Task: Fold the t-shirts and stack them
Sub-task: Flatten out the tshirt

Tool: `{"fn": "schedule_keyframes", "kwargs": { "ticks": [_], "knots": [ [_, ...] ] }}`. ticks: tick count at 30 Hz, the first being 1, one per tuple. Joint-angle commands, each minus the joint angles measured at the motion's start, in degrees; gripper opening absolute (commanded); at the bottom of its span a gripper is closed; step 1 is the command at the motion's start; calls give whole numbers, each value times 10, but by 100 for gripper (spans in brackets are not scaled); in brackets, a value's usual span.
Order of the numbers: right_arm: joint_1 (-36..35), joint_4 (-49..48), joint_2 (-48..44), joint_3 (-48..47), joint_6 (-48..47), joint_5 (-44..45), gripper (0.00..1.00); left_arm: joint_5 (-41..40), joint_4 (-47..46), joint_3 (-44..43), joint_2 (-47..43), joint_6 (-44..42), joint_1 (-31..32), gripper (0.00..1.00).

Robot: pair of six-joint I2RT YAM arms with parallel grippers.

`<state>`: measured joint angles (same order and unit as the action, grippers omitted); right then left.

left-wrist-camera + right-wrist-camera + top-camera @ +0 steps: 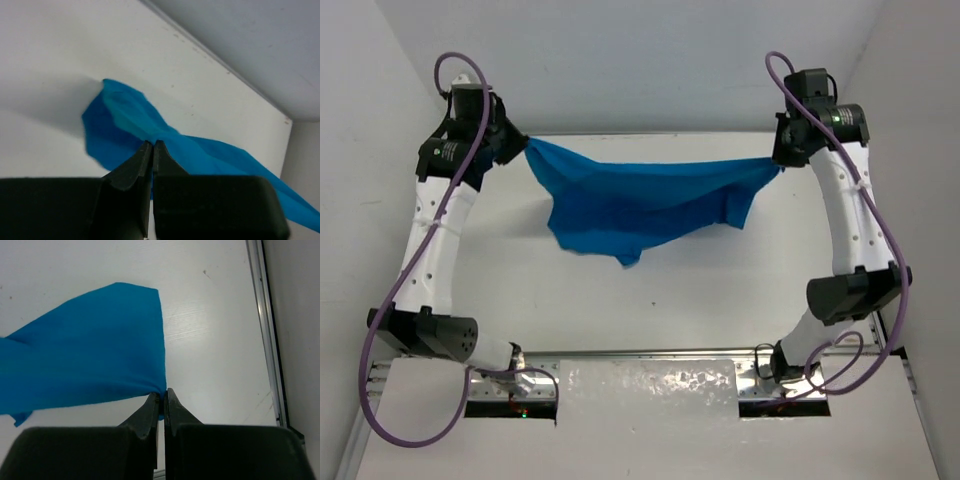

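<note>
Currently my left gripper (pixel 152 145) and right gripper (pixel 163 392) clamp opposite edges of plain bright blue cloth t-shirt (pixel 640 200), stretching it over white table (pixel 720 290), likely for flat spreading.

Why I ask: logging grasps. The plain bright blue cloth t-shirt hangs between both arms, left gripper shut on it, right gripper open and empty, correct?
No: the right gripper is also shut on the plain bright blue cloth t-shirt, as the right wrist view shows. The rest stands.
</note>
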<state>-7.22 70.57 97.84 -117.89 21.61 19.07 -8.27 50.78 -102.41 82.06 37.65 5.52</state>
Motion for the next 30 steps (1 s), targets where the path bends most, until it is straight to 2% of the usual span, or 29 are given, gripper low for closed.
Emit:
{"fn": "schedule_keyframes", "kwargs": {
  "ticks": [1,6,13,20,25,27,30],
  "knots": [
    [3,18,-64,5,1,19,0,-37,19,4,-49,-8,-4,0],
    [3,23,-128,51,9,39,0,-50,67,13,-117,4,-4,0],
    [3,54,-235,139,45,-10,0,-45,112,54,-208,16,-4,0],
    [2,85,-323,200,52,-5,0,-57,162,76,-269,20,-4,0],
    [3,57,-275,144,29,-5,0,-70,114,65,-217,12,-4,0],
    [3,30,-206,103,21,-11,0,-61,56,64,-184,11,-4,0],
    [3,-6,-90,23,17,-19,0,-54,-8,40,-80,11,-4,0]
  ]
}}
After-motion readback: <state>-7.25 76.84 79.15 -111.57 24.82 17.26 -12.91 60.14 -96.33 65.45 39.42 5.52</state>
